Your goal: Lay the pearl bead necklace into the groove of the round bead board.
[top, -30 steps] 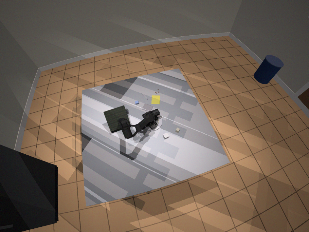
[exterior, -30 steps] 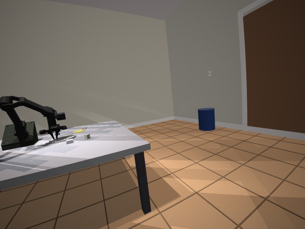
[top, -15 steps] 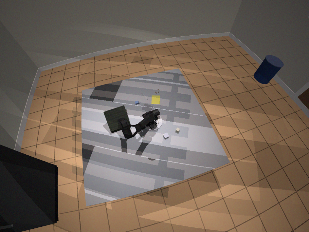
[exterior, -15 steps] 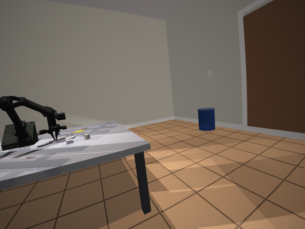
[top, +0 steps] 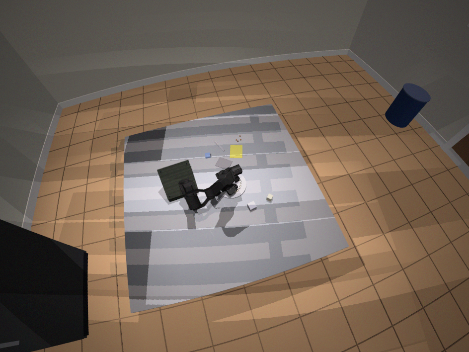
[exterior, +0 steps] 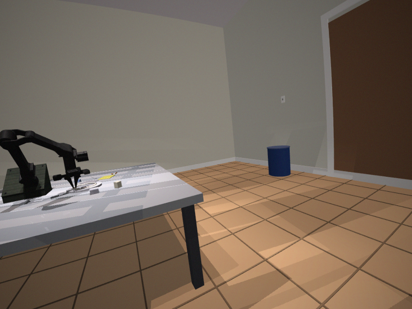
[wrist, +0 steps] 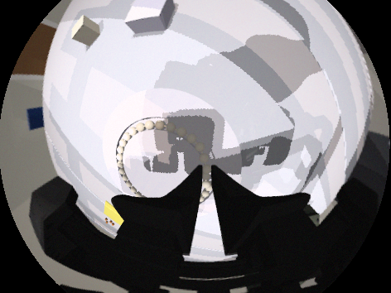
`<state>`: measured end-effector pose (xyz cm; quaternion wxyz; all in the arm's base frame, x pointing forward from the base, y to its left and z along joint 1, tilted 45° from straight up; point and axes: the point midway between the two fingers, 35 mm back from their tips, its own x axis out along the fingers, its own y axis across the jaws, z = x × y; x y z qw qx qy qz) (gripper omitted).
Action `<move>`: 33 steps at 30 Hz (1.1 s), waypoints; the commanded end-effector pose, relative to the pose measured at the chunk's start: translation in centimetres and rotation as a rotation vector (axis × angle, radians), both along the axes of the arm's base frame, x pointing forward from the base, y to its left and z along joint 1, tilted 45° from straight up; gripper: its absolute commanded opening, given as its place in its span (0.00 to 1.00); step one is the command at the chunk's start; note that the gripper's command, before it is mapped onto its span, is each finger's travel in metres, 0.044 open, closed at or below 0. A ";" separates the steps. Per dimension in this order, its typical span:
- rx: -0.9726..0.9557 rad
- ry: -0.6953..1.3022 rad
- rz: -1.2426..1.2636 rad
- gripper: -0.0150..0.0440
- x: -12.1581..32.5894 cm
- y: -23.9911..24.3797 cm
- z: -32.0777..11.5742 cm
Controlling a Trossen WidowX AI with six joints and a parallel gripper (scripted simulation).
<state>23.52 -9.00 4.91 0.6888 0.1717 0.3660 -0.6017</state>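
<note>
Pinching the pearl necklace (top: 240, 184) (exterior: 89, 184) (wrist: 120, 159) at one side of its loop, the claw (top: 231, 188) (exterior: 74, 188) (wrist: 207, 169) points down over the round board (top: 242, 192) (exterior: 100, 183) (wrist: 109, 124), its tips nearly together around the strand. The necklace forms a loop over the board; a thin dark curve shows just outside its beads on one side, though whether any beads sit in the groove is unclear. In the top view, a white block (top: 252, 206) (exterior: 94, 191) (wrist: 151, 18) rests on the surface (top: 227, 265) (exterior: 149, 189) (wrist: 103, 74) just below and right of the board, with a cream block (top: 269, 197) (exterior: 117, 184) (wrist: 85, 31) farther right. Above the board lie a flat gray piece (top: 223, 162), a yellow square (top: 236, 151) (exterior: 106, 177) (wrist: 113, 212) and, beyond that, some tiny brown pieces (top: 240, 139) (wrist: 113, 223). A small blue block (top: 207, 155) lies above and left of the board.
</note>
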 end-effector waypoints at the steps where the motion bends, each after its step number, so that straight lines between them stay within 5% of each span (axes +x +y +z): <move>1: -0.004 -0.006 0.000 0.25 0.1 0.1 0.3; 15: -0.005 -0.006 0.000 0.25 -0.5 -0.5 -0.1; 33: -0.002 -0.002 0.000 1.00 -0.5 -0.1 0.2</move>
